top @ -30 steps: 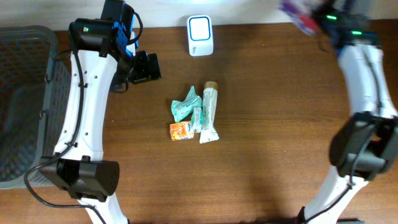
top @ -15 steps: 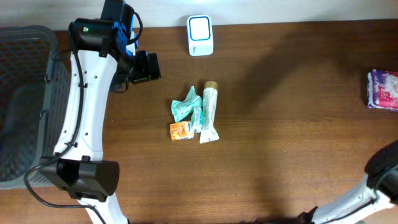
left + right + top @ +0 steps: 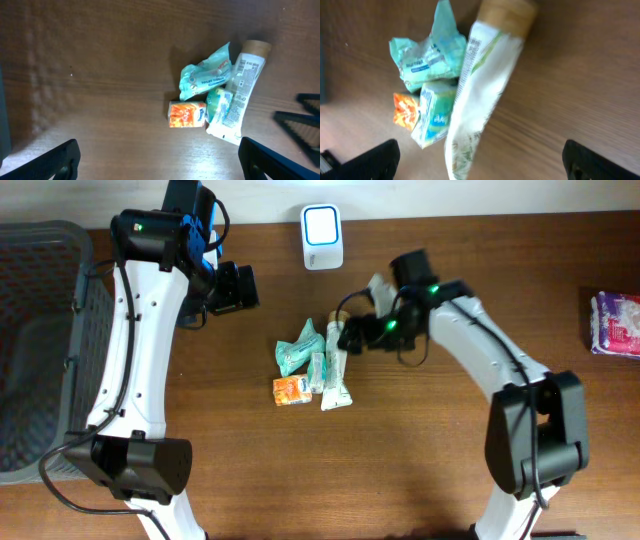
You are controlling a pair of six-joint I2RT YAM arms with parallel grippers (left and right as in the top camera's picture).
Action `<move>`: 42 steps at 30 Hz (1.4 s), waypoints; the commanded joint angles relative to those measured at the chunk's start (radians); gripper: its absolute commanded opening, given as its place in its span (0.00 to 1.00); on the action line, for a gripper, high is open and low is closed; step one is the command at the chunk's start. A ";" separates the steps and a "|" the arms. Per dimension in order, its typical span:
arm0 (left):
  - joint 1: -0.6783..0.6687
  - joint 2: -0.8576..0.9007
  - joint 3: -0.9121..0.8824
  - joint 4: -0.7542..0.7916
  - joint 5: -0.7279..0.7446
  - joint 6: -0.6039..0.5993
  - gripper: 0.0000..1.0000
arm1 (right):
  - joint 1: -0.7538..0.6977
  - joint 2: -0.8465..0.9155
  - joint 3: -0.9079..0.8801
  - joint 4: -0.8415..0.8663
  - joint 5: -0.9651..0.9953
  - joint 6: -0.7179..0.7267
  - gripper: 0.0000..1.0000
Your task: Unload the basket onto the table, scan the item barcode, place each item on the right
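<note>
Seeing a white tube (image 3: 480,90) with tan cap and a barcode near it, lying mid-worktop (image 3: 450,460) against a teal packet (image 3: 295,348) and a green packet (image 3: 318,370). Finding the right hand (image 3: 350,337) spread wide just beside the tube, holding nothing; contact unclear. Finding the left hand (image 3: 240,287) wide too, empty, well apart.

I read table (image 3: 450,470) brown, wood-grained | tube (image 3: 338,360) white with green print, tan cap | crumpled packet (image 3: 297,348) teal, white lettering | small pack (image 3: 317,370) green and white | sachet (image 3: 289,390) orange | scanner (image 3: 322,237) white, pale blue face | basket (image 3: 85,310) grey mesh | edge pack (image 3: 615,322) purple and white | left arm (image 3: 135,360) and right arm (image 3: 480,350) white, black joints
</note>
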 commanded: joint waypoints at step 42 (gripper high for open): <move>-0.002 -0.002 0.005 0.000 -0.004 -0.002 0.99 | 0.103 0.123 -0.093 0.230 -0.075 0.036 0.66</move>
